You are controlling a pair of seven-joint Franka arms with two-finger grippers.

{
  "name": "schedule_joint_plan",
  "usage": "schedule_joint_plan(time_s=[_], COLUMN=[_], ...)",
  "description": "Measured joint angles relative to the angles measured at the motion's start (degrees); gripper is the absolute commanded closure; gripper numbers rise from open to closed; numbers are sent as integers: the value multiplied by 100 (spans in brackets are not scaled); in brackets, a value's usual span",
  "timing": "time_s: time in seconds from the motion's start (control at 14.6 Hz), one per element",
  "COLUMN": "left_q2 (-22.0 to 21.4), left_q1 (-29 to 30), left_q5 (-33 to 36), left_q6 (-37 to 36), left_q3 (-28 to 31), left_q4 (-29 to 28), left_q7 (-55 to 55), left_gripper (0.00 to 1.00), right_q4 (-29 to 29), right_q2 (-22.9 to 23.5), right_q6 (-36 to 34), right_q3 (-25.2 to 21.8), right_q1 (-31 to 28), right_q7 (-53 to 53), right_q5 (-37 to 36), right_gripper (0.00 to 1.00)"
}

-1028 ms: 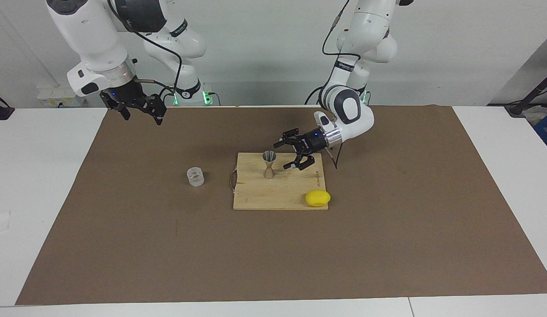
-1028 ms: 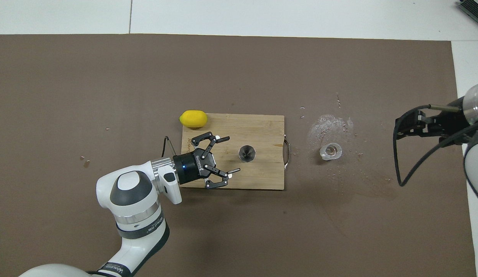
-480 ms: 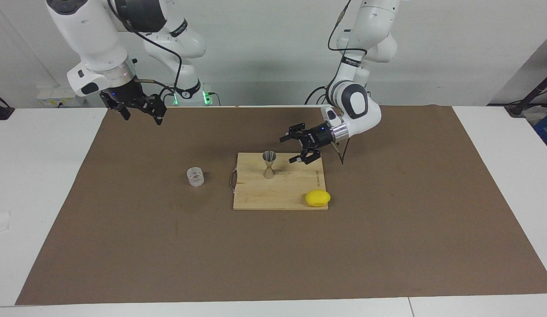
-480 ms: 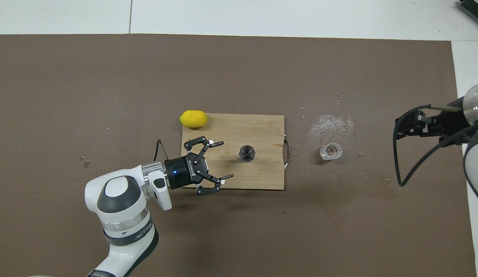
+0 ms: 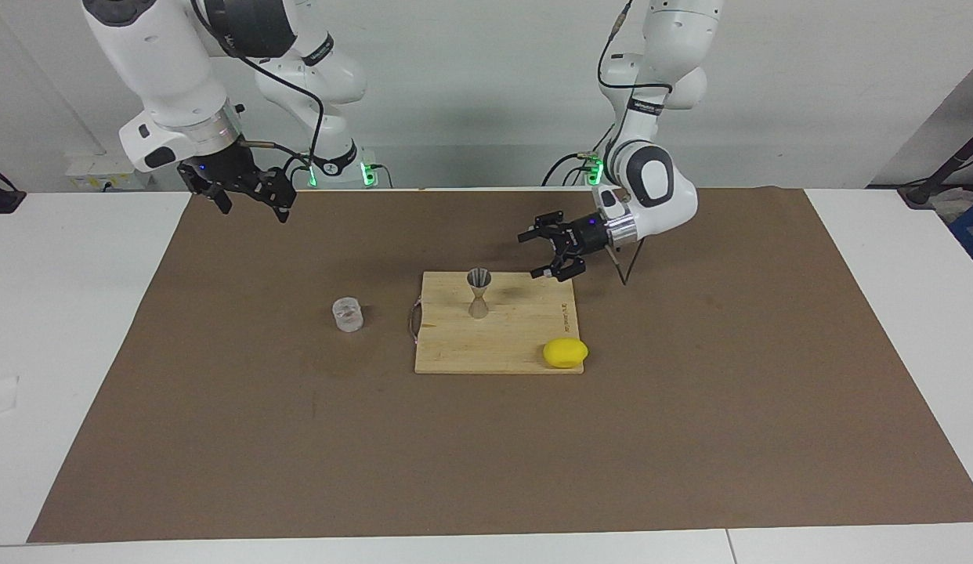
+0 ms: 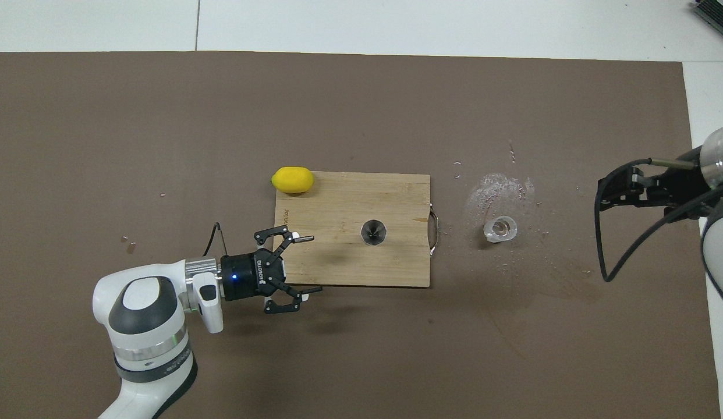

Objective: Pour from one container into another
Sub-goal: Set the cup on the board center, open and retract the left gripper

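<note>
The small clear glass cup (image 5: 348, 315) (image 6: 500, 228) stands upright on the brown mat, toward the right arm's end, beside the wooden board (image 5: 494, 345) (image 6: 350, 192). On the board stands the grey hourglass-shaped metal cup (image 5: 478, 292) (image 6: 374, 231), upright. My left gripper (image 5: 531, 255) (image 6: 314, 263) is open and holds nothing. It hovers over the board's edge nearest the robots, well apart from the metal cup. My right gripper (image 5: 253, 211) (image 6: 606, 192) waits open and raised over the mat's edge at its own end, away from the glass.
A yellow lemon (image 5: 566, 352) (image 6: 292, 179) lies at the board's corner farthest from the robots, toward the left arm's end. A wet, speckled patch (image 6: 498, 189) marks the mat around the glass. The board's wire handle (image 6: 434, 230) faces the glass.
My left gripper has drawn back from beside the metal cup toward its own base, open throughout. The right arm, both cups and the lemon have not moved.
</note>
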Motion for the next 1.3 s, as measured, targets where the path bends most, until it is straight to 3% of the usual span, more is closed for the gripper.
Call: schedule_joint_plan(time_s=[0.62,1.03,1.3], left_q2=[-433,-516,-516], left_q1=[2117,3373,3541], left_q5=[3456,5674,6654], left_q6=[-1579,-2678,-2959], left_q3=[44,70,60], left_q4=[144,1457,2430], left_q7=[-986,-2212,-3725], left_gripper=[0,0,0], right_q4=[0,0,0], right_q2=[0,0,0], right_q6=[0,0,0], right_q3=[0,0,0], right_q1=[0,0,0], right_q7=[0,0,0], right_q5=[0,0,0], right_gripper=[0,0,0])
